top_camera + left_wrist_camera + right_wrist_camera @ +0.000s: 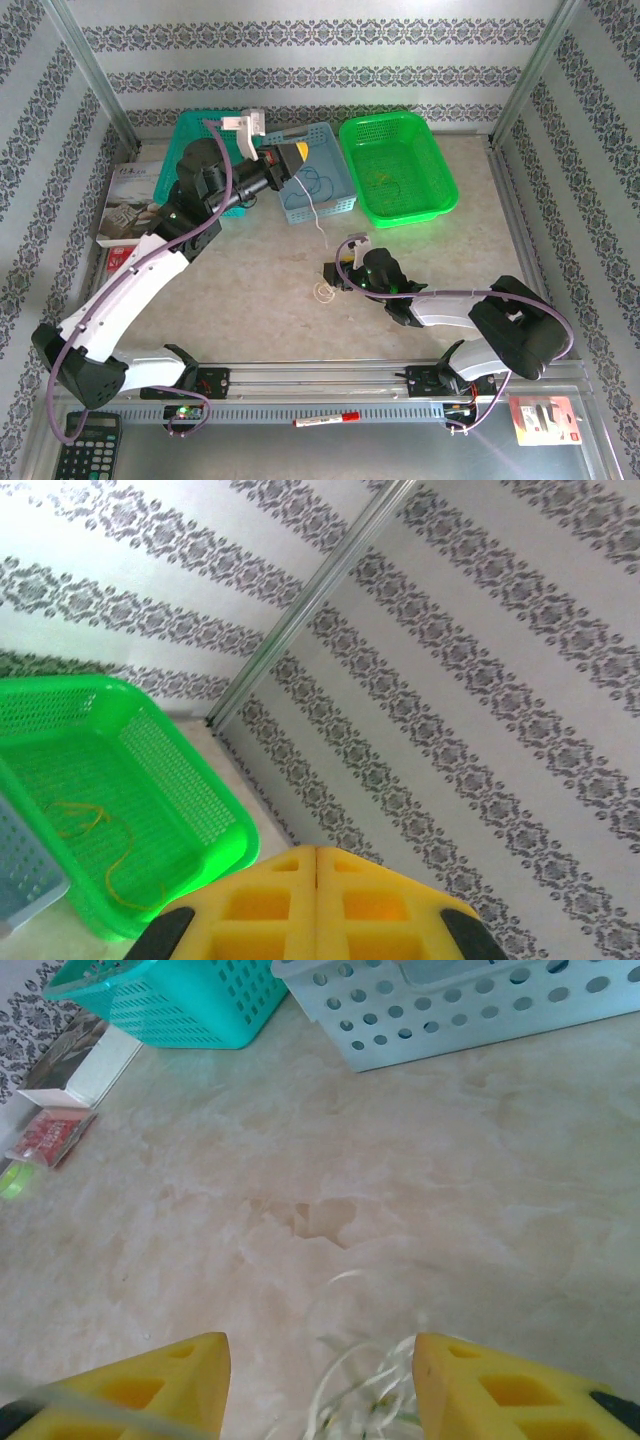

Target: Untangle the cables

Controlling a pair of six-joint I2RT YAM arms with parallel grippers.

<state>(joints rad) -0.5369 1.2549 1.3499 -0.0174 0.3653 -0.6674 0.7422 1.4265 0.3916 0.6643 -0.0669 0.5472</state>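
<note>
Whitish coil (365,1380): probably light, limp and springy, best pinched across a single loop.
It lies mid-table between the spread fingers of the right gripper (318,1345). The left gripper (316,855), pressed together, seems to lift a whitish strand (315,215) over the light blue basket (335,207).

Left basket (190,130), middle basket (340,203) and right basket (441,190) are standing side by side at the table's (250,280) back. A cable coil (323,291) is lying on the table before the middle basket.
</note>
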